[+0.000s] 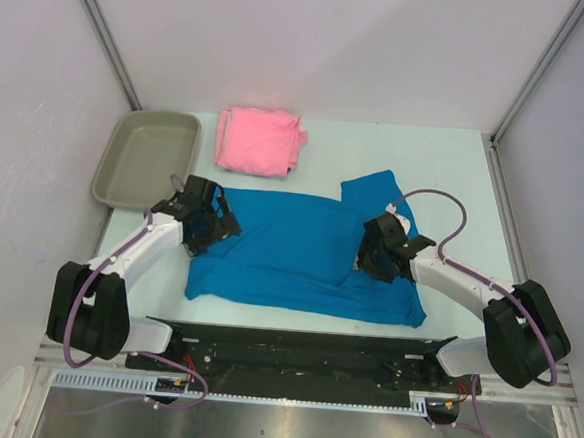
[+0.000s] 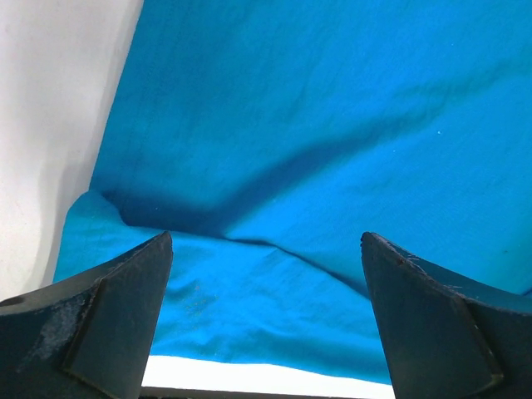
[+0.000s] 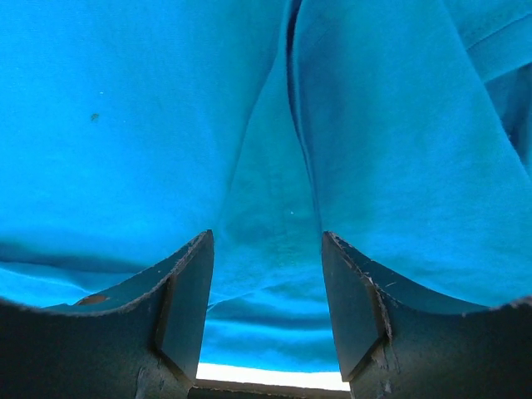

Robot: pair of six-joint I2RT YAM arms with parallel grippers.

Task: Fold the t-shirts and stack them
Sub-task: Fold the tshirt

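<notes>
Across the middle of the pale tabletop, a blue t-shirt lies spread flat, one sleeve angled toward the upper right of the frame. Above it, at upper centre, a pink t-shirt sits folded. At the blue shirt's left edge the left fingers stand wide apart over the cloth. At centre right the right fingers straddle a raised fold; whether they pinch it cannot be told. A grey-beige tray rests at upper left.

Bright blue t-shirt, pink t-shirt
</notes>
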